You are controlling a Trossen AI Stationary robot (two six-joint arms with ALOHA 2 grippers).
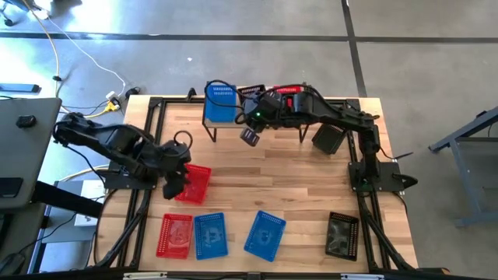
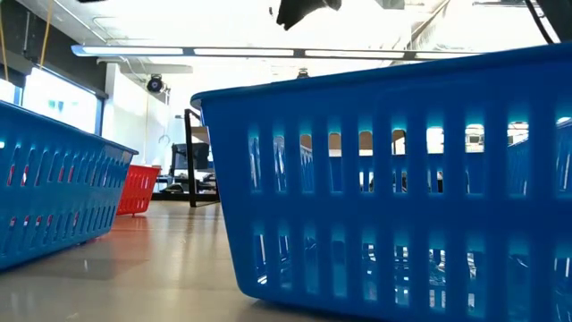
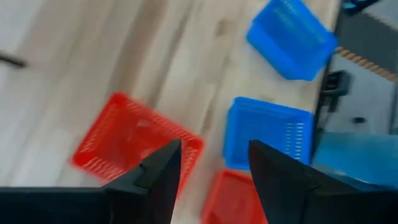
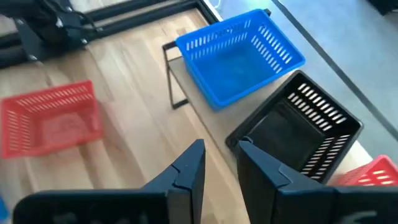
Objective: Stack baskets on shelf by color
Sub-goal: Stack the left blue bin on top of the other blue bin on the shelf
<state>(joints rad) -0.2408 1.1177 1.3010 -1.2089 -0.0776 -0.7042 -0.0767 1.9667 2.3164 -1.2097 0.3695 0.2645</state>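
The light-wood shelf (image 4: 211, 121) at the table's far edge carries a blue basket (image 4: 239, 53), a black basket (image 4: 298, 127) and a red basket (image 4: 373, 174), side by side. My right gripper (image 1: 250, 134) hangs in front of the shelf, above the table, open by a narrow gap with nothing in it (image 4: 221, 165). My left gripper (image 1: 175, 183) stands open over the left end of a red basket (image 1: 196, 184) that sits on its bottom on the table. In the left wrist view that basket (image 3: 134, 140) lies just beyond the fingers (image 3: 214, 168).
Along the near edge stand a red basket (image 1: 175, 236), two blue baskets (image 1: 210, 235) (image 1: 265, 235) and a black basket (image 1: 342, 235). Black frame rails (image 1: 148, 148) run along the table's left and right sides. Bare wood lies between the shelf and the near row.
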